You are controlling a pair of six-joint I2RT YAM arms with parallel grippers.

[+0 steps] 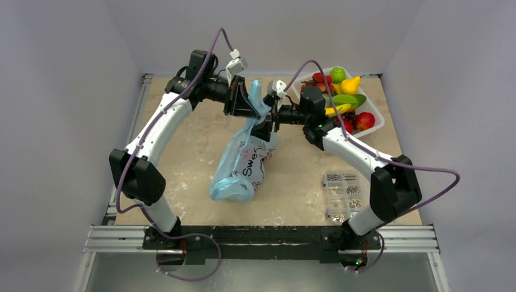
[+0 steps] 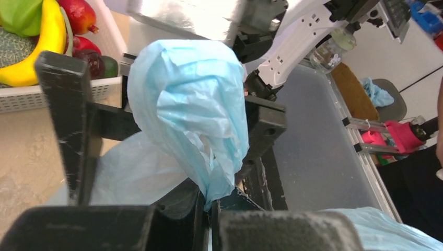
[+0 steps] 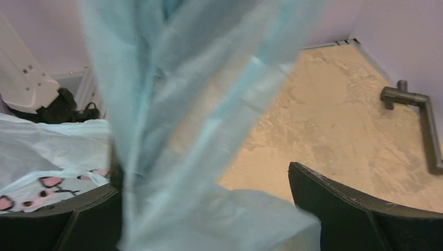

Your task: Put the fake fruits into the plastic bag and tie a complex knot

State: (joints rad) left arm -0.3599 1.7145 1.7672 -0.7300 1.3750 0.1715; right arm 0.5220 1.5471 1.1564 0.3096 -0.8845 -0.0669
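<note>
The light-blue plastic bag [image 1: 240, 164] hangs over the middle of the table, its white printed patch facing up. My left gripper [image 1: 253, 100] is shut on the bunched handle [image 2: 193, 104] at the bag's top, pinched at the jaw tips [image 2: 213, 209]. My right gripper [image 1: 266, 126] sits just below and right of it, open wide, with loose blue film [image 3: 172, 130] running between its fingers [image 3: 355, 214] and not clamped. The fake fruits [image 1: 344, 97] lie piled in the white tray at the back right; banana, red and green pieces [image 2: 42, 36] also show in the left wrist view.
The white tray [image 1: 380, 118] stands against the back right corner. A clear box of metal screws [image 1: 342, 194] lies near my right arm's base. Grey walls close in the table on three sides.
</note>
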